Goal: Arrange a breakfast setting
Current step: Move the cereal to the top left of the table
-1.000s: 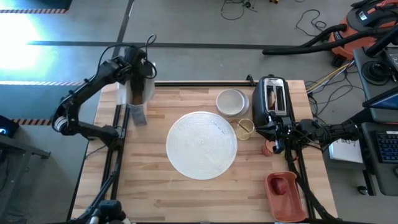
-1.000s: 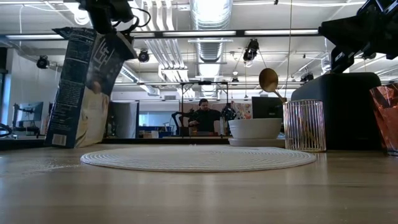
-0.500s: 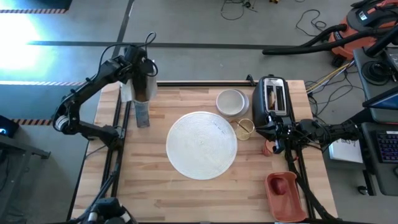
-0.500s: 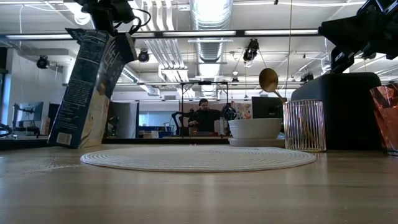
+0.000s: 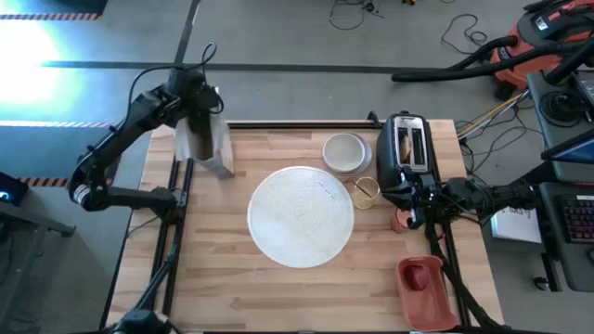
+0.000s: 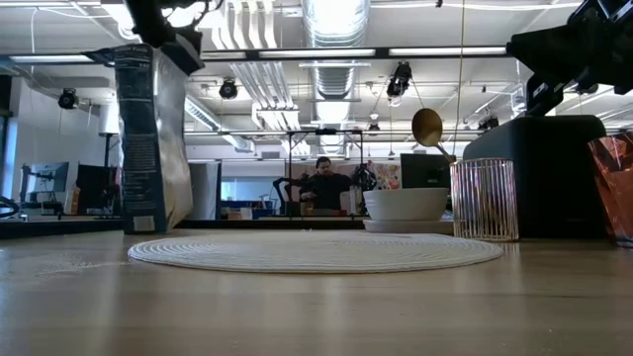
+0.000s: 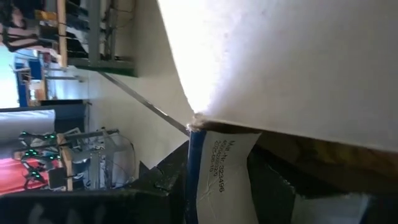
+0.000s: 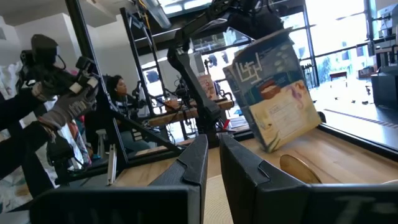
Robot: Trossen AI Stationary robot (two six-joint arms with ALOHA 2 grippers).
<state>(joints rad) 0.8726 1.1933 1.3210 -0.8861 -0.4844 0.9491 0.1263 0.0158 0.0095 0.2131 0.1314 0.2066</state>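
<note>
Now that the box (image 6: 150, 138) has gone from tilted to upright on the tabletop's (image 5: 232, 269) far left corner, the left gripper (image 5: 197, 100) is loosening off its top. Right gripper (image 5: 406, 219) waits closed near the toaster (image 5: 406, 153). Placemat (image 5: 301, 215) sits centre, empty.

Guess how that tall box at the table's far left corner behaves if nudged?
The box likely tips easily: it stands tall on a narrow base. Probably light, since it looks like thin cardboard, which would dent under a hard squeeze. The left claw is at its top.
</note>
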